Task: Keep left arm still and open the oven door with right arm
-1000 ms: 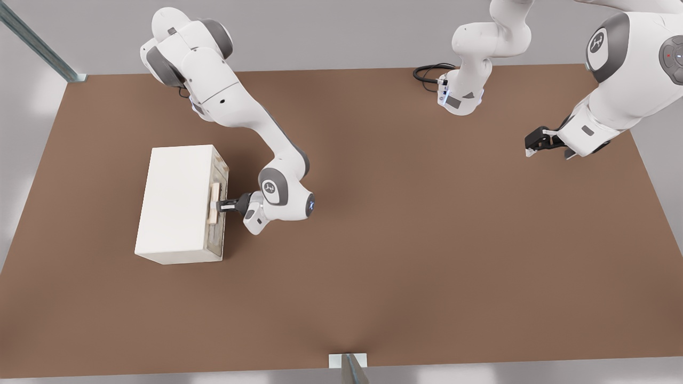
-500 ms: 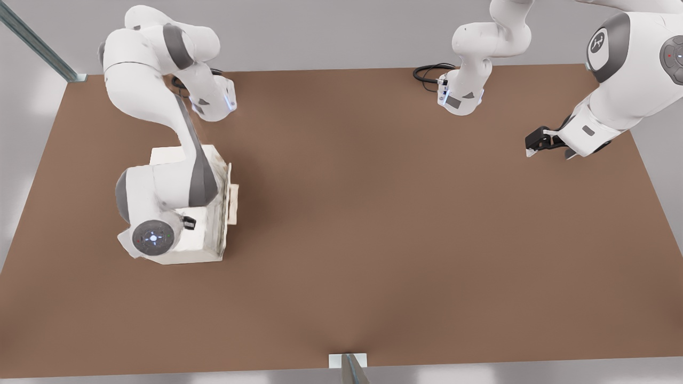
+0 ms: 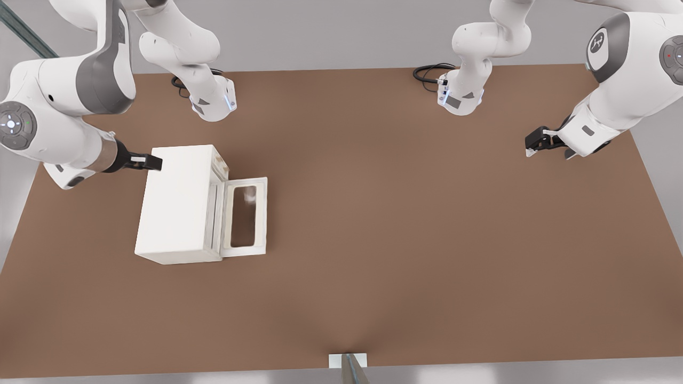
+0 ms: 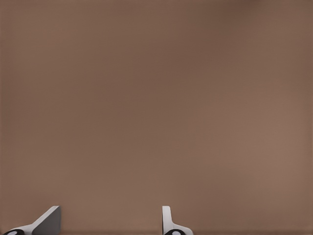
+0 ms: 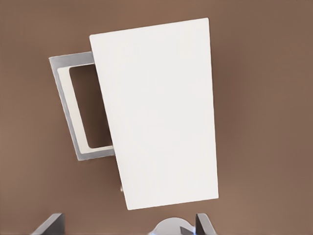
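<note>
Front view: oven (image 3: pixel 179 205) sits on the brown desk (image 3: pixel 405 224), on the front view's left, roughly mid-depth. Cream-white box, long axis running near-to-far. Oven door (image 3: pixel 244 216) is swung fully down, lying flat on the desk just to the right of the oven body, hinged along the oven's lower right edge; dark window faces up, brown desk showing through it. Handle not visible from here.

Right arm (image 3: pixel 64 117) comes in from the upper left, w/ its base (image 3: pixel 213 104) on the far side of the desk. End effector (image 3: pixel 144 160) points right, tip at the far-left corner of the oven top, above it; can't tell if touching. Well apart from the door. Nothing held.

Left wrist view: only bare brown desk (image 4: pixel 156 107).

Right wrist view: looks straight down on the oven top (image 5: pixel 159 112), a plain white rectangle, w/ the open door (image 5: pixel 80 112) sticking out flat from one long side. Window shows desk colour. Two finger tips (image 5: pixel 49 224) show at the frame edge, spread wide apart, empty btw them.
</note>
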### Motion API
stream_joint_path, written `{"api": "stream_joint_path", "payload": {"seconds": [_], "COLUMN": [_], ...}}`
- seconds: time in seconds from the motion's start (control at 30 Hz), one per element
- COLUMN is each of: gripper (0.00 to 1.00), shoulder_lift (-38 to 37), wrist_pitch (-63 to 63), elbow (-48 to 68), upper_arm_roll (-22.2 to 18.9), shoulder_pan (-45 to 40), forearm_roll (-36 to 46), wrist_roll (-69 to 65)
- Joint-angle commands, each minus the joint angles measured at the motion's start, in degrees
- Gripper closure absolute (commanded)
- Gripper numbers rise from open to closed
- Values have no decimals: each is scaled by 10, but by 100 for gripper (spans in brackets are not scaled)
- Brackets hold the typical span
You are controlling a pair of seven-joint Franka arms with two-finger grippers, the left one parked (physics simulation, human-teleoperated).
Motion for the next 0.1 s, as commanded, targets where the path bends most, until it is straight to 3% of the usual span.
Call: {"api": "stream_joint_path", "payload": {"seconds": [0.0, 0.07], "gripper": [0, 0], "shoulder_lift": [-3, -3], "wrist_pitch": [10, 10], "elbow": [-4, -4], "upper_arm_roll": [0, 0], "shoulder_pan": [0, 0], "forearm_roll": [2, 2], "wrist_roll": [-82, -82]}}
